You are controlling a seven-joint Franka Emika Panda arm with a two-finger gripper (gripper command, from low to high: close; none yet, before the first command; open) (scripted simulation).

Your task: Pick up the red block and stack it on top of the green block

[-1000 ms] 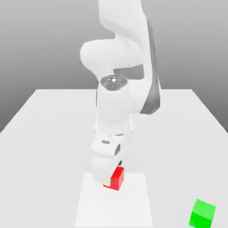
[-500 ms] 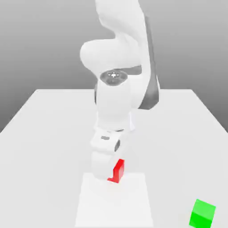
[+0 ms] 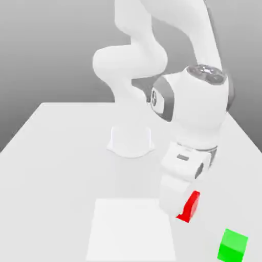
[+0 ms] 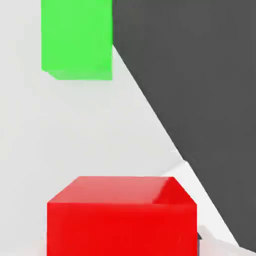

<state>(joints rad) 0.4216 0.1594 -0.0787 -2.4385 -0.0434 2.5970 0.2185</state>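
Observation:
The red block hangs above the white table, held at the tip of my gripper, which is shut on it. In the hand view the red block sits close in front, and the green block lies further off on the table. In the exterior view the green block rests on the table near its front corner, toward the exterior view's right and lower than the red block. The two blocks are apart.
The white arm's base stands at the middle of the table. A lighter square patch marks the table's front middle. The table's edge runs close beside the green block, with dark floor beyond.
The gripper closed on the red block, lifted it off the square patch and carried it toward the exterior view's right, nearer the green block. The arm swung round with it.

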